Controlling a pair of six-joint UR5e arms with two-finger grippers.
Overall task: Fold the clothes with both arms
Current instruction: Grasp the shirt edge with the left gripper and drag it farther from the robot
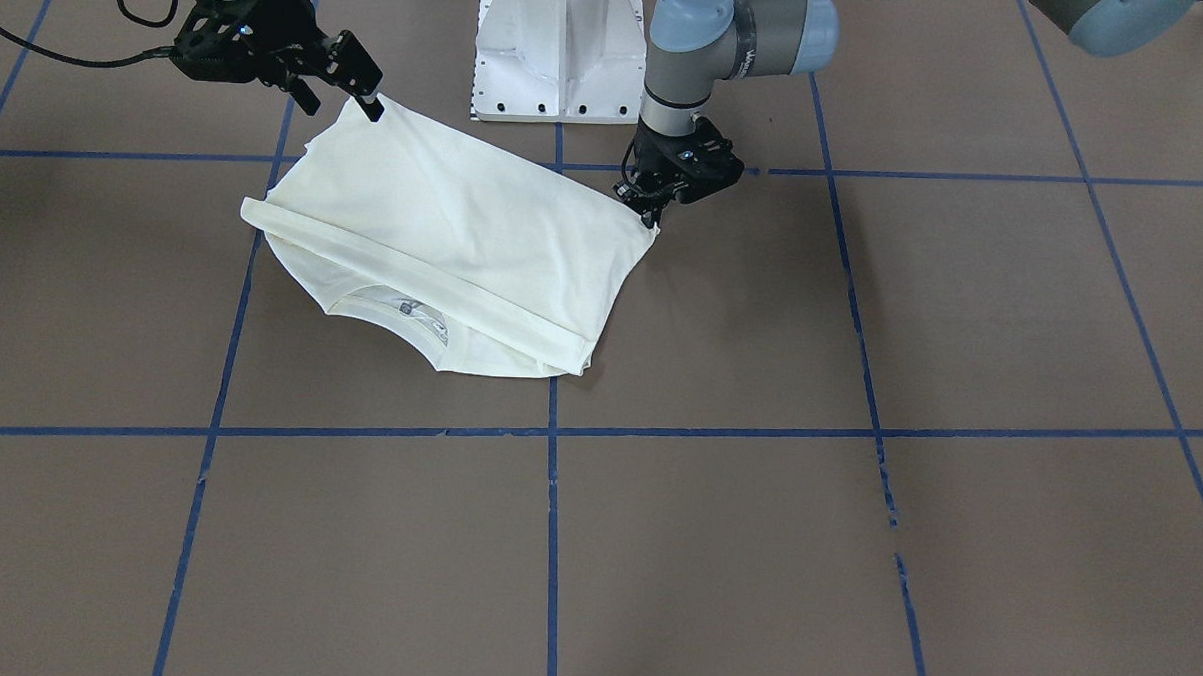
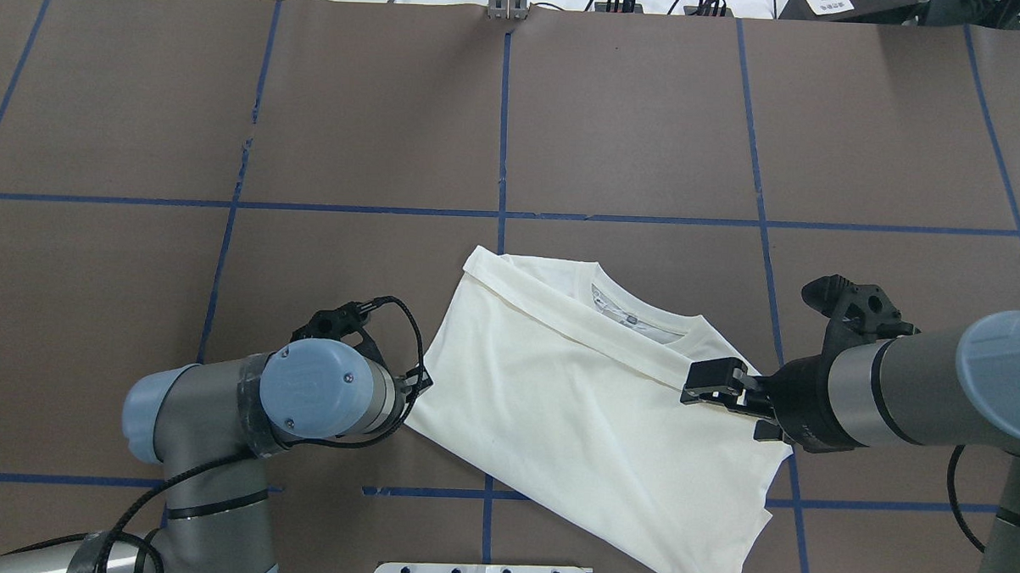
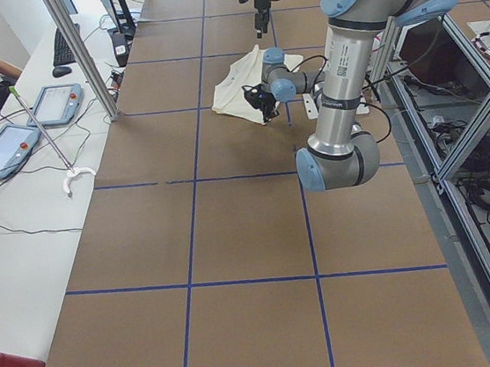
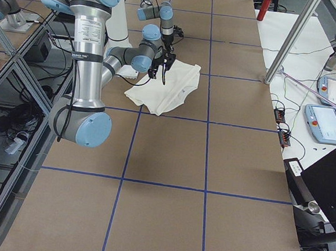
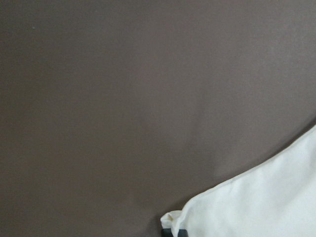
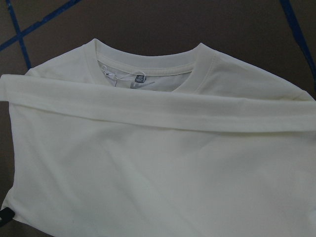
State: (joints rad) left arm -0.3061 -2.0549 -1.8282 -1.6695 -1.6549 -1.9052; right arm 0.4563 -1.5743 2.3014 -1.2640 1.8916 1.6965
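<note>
Mid-fold by the table's (image 1: 854, 547) robot-side edge (back up): left gripper (image 1: 654, 218) pinches the T-shirt's (image 1: 445, 232) corner, right gripper (image 1: 341, 104) seemingly spread; drag by that corner next.

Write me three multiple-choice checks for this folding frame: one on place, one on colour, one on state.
1. The left gripper is at the T-shirt's: A sleeve cuff; B corner; C middle.
2. The table's grid lines are: A red; B yellow; C blue.
3. The T-shirt lies: A folded over, collar showing; B spread flat, sleeves wide; C hanging in air.
B: the front-facing view shows it at the corner. C: blue tape crosses the brown top. A: a doubled edge runs below the collar.
</note>
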